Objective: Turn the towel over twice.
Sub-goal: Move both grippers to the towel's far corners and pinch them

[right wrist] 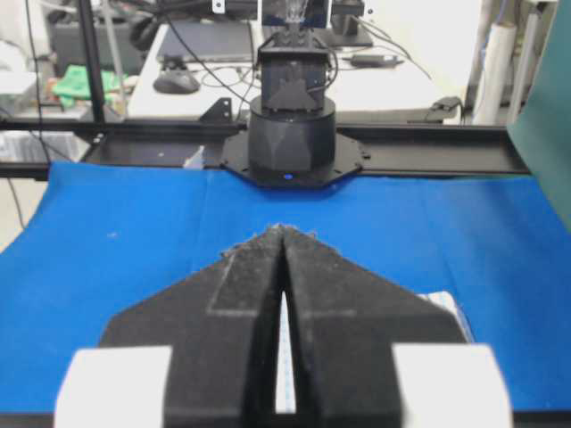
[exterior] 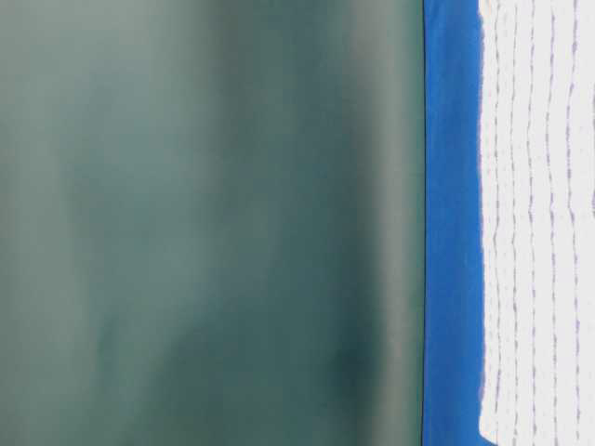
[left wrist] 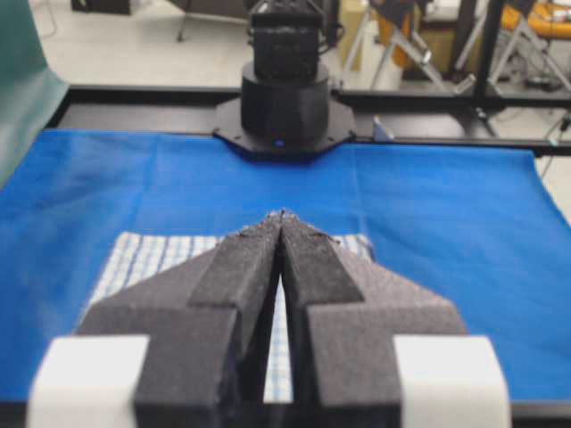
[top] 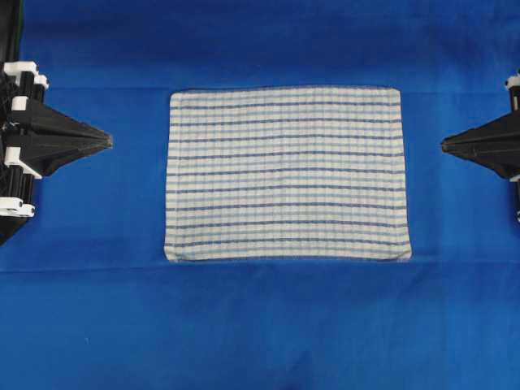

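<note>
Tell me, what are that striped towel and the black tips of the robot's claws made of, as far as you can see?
The towel looks like woven cotton, matte: thin blue stripes form a faint check, and the edges are hemmed. The left gripper and right gripper have fingers that seem covered in black foam or grip tape, grainy and dull, frayed at the tips.

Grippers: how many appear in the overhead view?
2. The left gripper sits at the left edge, the right gripper at the right edge, both shut, flanking the white striped woven towel.

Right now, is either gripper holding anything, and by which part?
Nothing is held. The left gripper and right gripper are both shut on nothing, off either side of the towel, which lies flat on the blue cover.
</note>
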